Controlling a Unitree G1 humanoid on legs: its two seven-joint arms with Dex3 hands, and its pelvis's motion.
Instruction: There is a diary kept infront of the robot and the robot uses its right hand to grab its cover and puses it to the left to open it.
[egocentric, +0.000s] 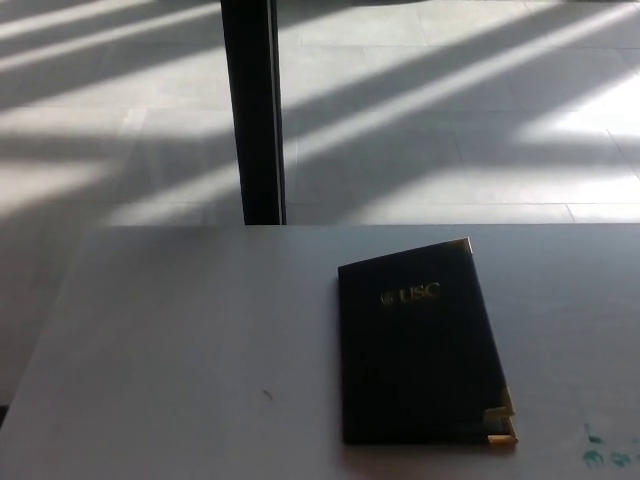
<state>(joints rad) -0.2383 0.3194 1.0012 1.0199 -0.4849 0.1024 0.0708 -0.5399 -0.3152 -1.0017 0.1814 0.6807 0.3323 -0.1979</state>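
Note:
A dark diary (420, 350) lies closed and flat on the grey table (180, 340), right of the middle and near the front edge. Its cover carries gold "USC" lettering (412, 295) near the top and gold metal corners at the upper right (462, 245) and lower right (500, 420). The spine runs along its left side. Neither of my hands shows in the head view.
A black vertical post (252, 110) stands on the tiled floor beyond the table's far edge. Green marks (605, 452) stain the table at the lower right. A small dark speck (266, 395) sits left of the diary.

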